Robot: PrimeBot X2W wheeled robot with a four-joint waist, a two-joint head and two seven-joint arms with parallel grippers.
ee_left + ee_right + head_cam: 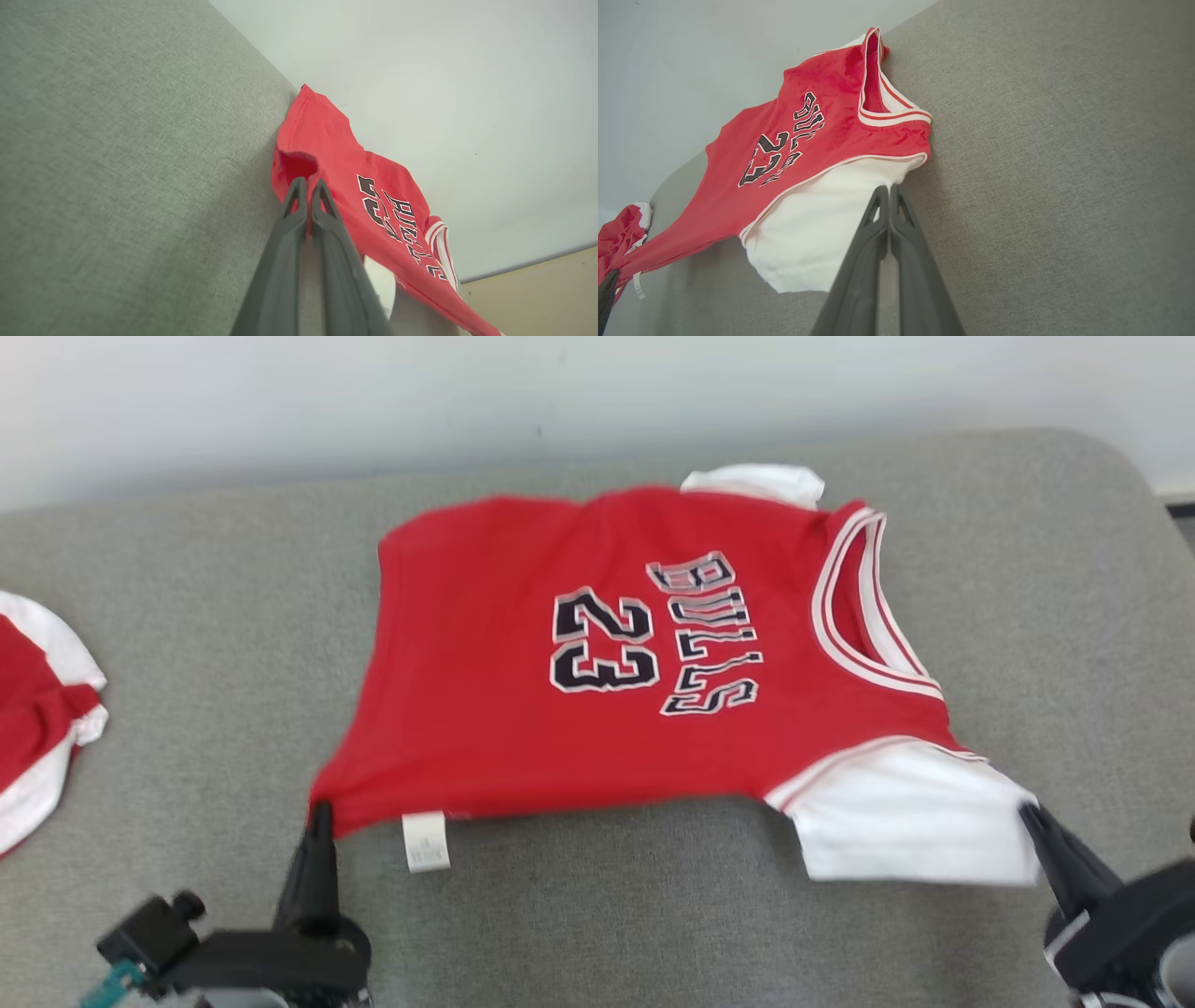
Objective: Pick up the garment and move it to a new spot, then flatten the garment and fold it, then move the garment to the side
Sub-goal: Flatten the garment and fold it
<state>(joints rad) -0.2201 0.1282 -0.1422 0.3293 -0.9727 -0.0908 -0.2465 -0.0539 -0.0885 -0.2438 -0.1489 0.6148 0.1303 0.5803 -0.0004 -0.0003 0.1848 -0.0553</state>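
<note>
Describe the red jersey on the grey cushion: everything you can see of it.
The jersey is soft-looking red knit with white short sleeves, a striped neckline, and "BULLS" and "23" printed in black edged white. It lies front up, spread sideways on the grey cushion, neck toward the robot's right. A small white label hangs from its near edge. The left gripper is shut on the near hem corner, the right gripper on the near sleeve; the edge between looks stretched.

Red jersey [467, 709], white sleeves [906, 821]; grey cushion [187, 569]
</note>
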